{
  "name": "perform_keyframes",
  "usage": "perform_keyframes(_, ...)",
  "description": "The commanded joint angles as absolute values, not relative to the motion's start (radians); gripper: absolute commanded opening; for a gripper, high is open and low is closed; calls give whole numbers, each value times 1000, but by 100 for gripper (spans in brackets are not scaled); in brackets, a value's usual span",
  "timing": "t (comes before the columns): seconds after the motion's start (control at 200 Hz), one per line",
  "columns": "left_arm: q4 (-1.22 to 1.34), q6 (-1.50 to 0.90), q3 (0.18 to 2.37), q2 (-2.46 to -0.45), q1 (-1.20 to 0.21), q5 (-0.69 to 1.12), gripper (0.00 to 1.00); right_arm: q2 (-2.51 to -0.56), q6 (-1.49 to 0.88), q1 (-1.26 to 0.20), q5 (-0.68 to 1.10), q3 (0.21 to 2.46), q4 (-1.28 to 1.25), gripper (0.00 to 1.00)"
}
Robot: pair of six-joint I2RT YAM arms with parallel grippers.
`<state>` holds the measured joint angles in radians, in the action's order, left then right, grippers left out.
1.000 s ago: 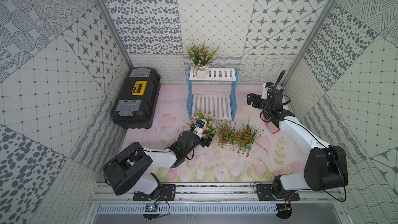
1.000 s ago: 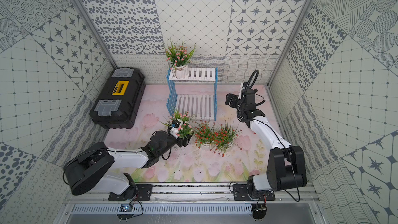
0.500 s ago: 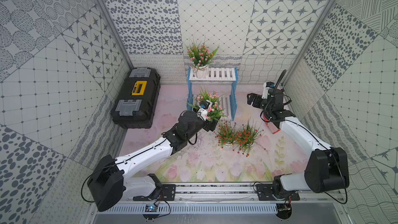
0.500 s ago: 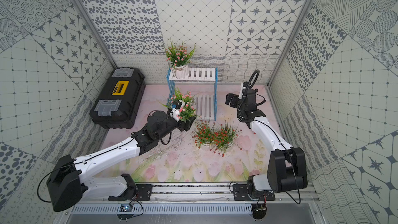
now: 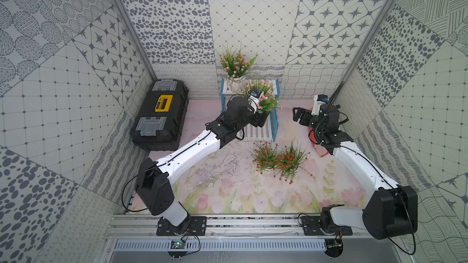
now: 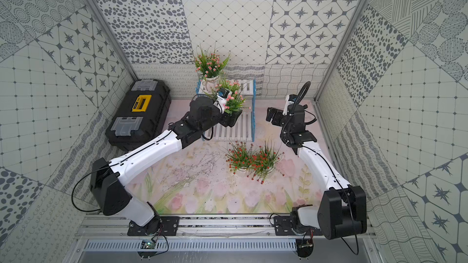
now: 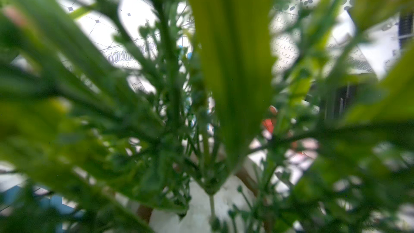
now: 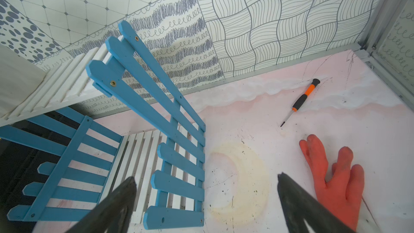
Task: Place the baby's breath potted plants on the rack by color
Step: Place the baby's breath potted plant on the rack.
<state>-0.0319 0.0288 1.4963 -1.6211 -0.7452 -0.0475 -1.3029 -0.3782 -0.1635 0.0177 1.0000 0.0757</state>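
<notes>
Nearest me, a red plant and the other red plant stand side by side on the flowered mat, their leaves touching, just in front of the rack.

The left gripper is up over the rack's lower shelf, jaws clamped on the base of a pink plant. The plant is lifted clear of the mat and leans toward the top shelf. From the left wrist there is little but blurred green leaves and a bit of white pot.

The right gripper hangs just beside the rack's right frame, jaws spread wide with nothing between them. An orange glove lies on the mat under it, and a screwdriver lies farther back, near the wall.

On the top shelf's left end stands the second pink plant, upright. Left of the rack, against the side wall, sits a black toolbox.
</notes>
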Motion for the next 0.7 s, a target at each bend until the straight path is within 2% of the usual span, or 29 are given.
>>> perform_keyframes(0.0, -54, 58, 1711, -1731, -719, -13, 58, -1271, -389, -169, 16, 988, 68, 98)
perform_keyframes(0.45, -161, 71, 2174, -2021, -658, 17, 59, -1224, -420, -169, 8, 937, 24, 98)
perform_keyframes(0.695, -271, 69, 2516, -2226, -625, 42, 60, -1205, -422, -169, 14, 925, 15, 98)
